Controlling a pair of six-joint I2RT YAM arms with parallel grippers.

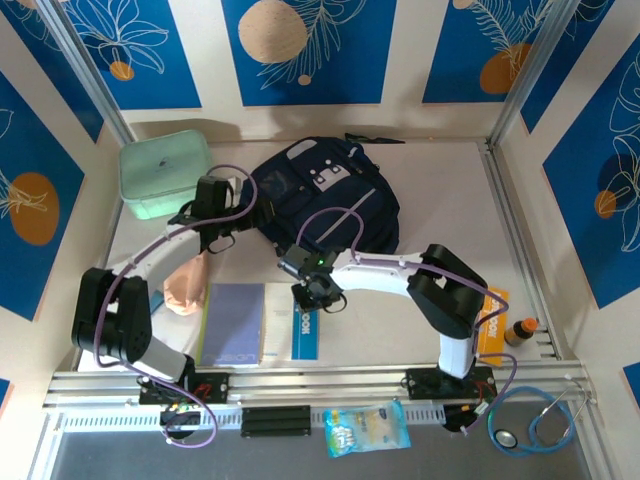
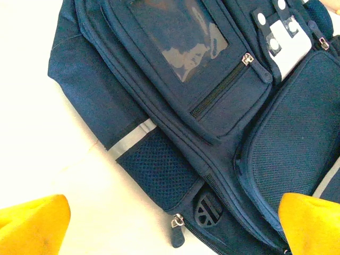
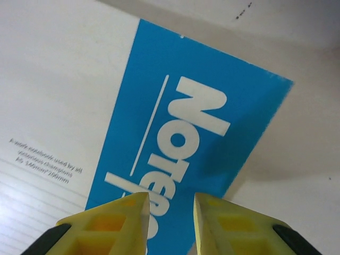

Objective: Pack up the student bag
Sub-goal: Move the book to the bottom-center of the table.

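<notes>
One student bag | flat, front up | long axis far-left to near-right

The bag is made of matt navy woven cloth, with a mesh pocket at 6 o'clock from a glossy clear plastic window. The notebook is covered in smooth paper. The box is moulded in smooth mint plastic.

walls: cream, blue panels with white leaf lines, tan discs | posts: grey metal, at back corners | table: white, soft shadows | rail: metal, near edge
</notes>
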